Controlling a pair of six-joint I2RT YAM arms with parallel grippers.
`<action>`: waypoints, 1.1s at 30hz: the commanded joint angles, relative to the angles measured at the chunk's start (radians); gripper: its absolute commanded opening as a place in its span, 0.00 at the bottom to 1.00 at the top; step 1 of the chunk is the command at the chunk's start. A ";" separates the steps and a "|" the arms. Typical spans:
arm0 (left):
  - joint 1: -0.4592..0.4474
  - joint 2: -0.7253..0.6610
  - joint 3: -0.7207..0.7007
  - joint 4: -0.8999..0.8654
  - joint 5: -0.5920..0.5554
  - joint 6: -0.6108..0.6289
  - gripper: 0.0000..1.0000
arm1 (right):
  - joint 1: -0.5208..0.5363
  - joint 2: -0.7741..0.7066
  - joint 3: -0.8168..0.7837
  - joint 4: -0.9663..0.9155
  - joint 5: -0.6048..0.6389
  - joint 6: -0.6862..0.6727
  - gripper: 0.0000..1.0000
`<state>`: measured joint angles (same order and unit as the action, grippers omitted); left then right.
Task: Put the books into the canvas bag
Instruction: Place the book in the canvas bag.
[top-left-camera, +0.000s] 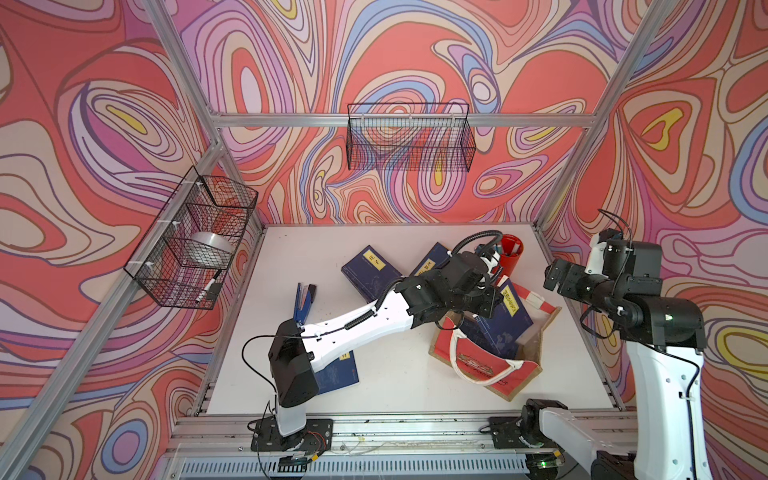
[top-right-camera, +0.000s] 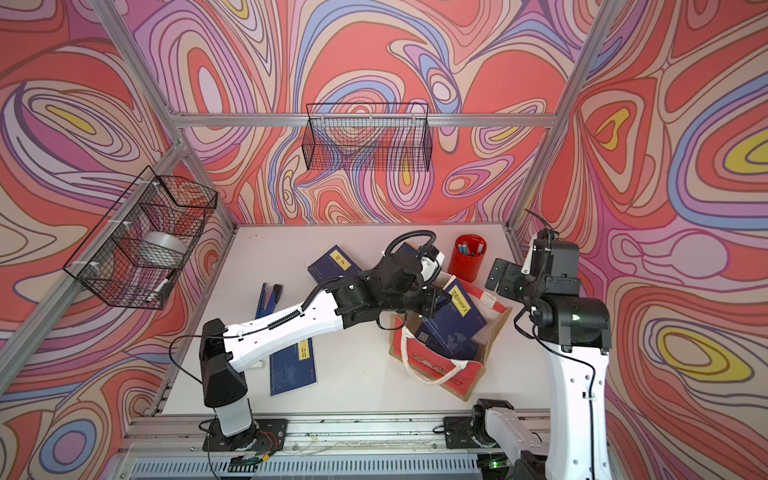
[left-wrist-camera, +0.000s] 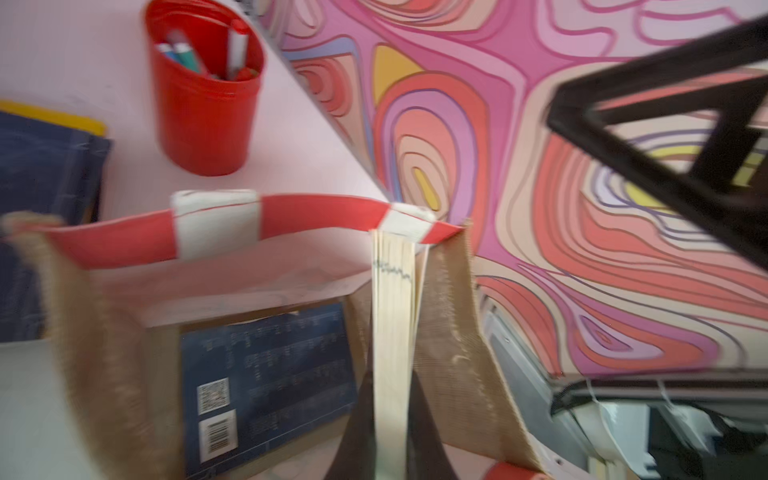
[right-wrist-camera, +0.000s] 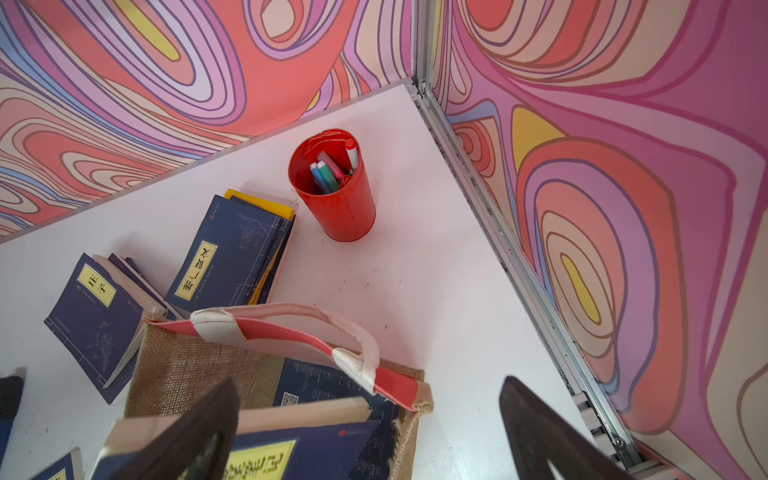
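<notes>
Front book (top-right-camera: 292, 365) lies flat on desk (top-left-camera: 395, 386), unbagged. Left tool (left-wrist-camera: 392, 415) is clamped on tilted book (top-left-camera: 513, 307), partway into canvas bag (top-left-camera: 490, 370). Its corner could snag the striped rim and tip the unheld bag. Right tool (top-right-camera: 500, 276) gapes empty. Far books (right-wrist-camera: 99, 320) sit near pen cup (right-wrist-camera: 332, 187).

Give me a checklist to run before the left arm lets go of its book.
1. Left gripper shut on held book: ok.
2. Held book over the bag mouth: ok.
3. Its far end clear of the rim: cannot tell.
4. Room inside, one flat book lying there: ok.
5. Right gripper open, holding nothing: ok.
6. Pen cup apart from bag: ok.
</notes>
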<state>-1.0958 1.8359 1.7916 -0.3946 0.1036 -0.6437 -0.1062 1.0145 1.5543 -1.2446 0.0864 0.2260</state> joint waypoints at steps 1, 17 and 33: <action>0.007 -0.018 -0.012 -0.071 -0.158 -0.045 0.00 | -0.006 -0.012 0.008 0.005 -0.021 -0.010 0.98; -0.027 0.166 0.174 -0.104 0.039 -0.059 0.00 | -0.006 -0.006 -0.013 0.003 -0.134 -0.010 0.98; -0.024 0.282 0.239 -0.172 0.129 -0.142 0.29 | -0.005 -0.120 -0.114 -0.154 -0.182 0.038 0.98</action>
<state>-1.1240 2.1151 2.0014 -0.5335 0.2146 -0.7563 -0.1062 0.8917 1.4384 -1.3766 -0.1017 0.2634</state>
